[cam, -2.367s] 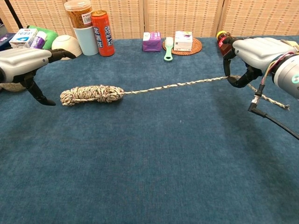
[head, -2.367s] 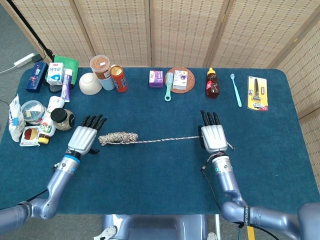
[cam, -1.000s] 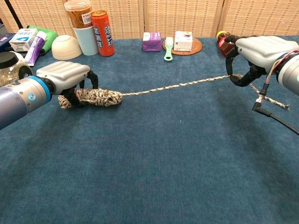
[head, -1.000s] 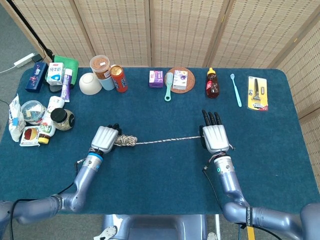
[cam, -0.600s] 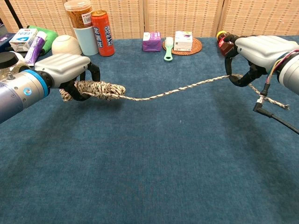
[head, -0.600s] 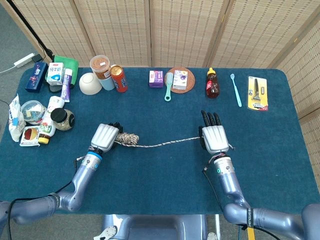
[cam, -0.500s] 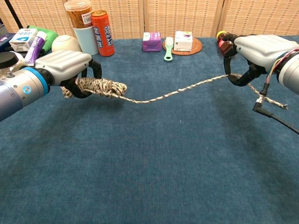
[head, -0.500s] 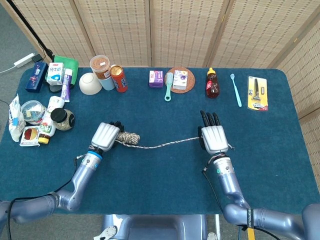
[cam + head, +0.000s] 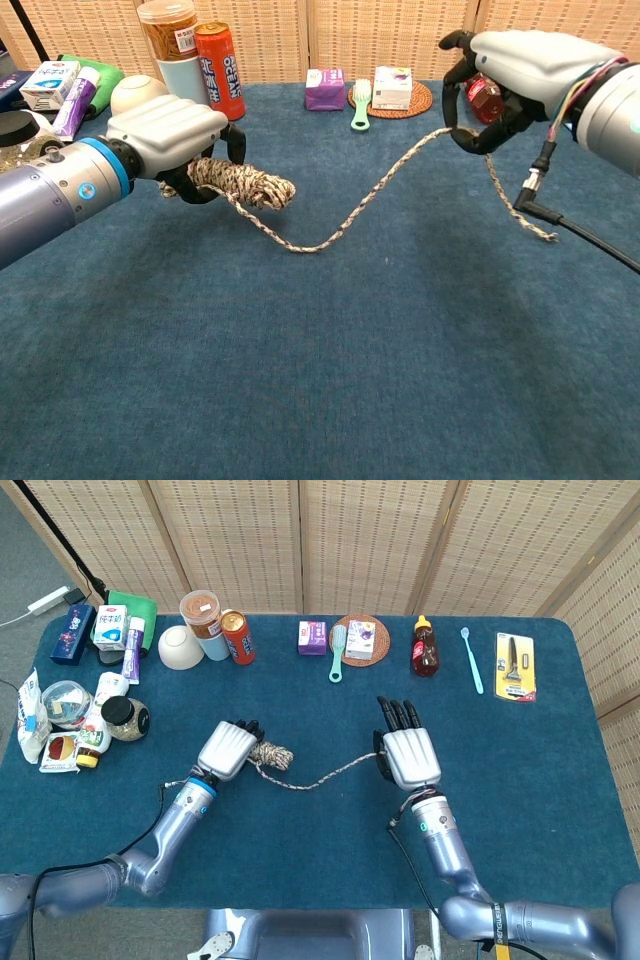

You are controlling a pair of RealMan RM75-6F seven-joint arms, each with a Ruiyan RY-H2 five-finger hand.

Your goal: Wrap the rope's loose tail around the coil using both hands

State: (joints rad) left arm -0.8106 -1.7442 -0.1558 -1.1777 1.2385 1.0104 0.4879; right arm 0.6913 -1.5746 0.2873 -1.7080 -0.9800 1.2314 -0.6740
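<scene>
My left hand [image 9: 229, 750] [image 9: 168, 133] grips the speckled rope coil [image 9: 243, 183] [image 9: 271, 756] and holds it lifted off the blue table [image 9: 330, 380]. The loose tail [image 9: 345, 220] [image 9: 328, 774] sags from the coil in a curve down to the cloth and rises to my right hand [image 9: 406, 756] [image 9: 527, 62]. That hand holds the tail in its curled fingers, raised above the table. The tail's free end [image 9: 520, 212] hangs down past the right hand.
Along the far edge stand a red can [image 9: 220, 71], a jar on a cup [image 9: 172, 43], a white bowl [image 9: 137, 93], a purple box [image 9: 325, 88], a green brush [image 9: 359, 104], a box on a round mat [image 9: 393, 87] and a sauce bottle [image 9: 425, 648]. Jars and packets [image 9: 70, 710] crowd the left.
My left hand closed on the coil and lifted it. My right hand rose and moved left toward the coil with the tail, so the taut rope now sags in a loop.
</scene>
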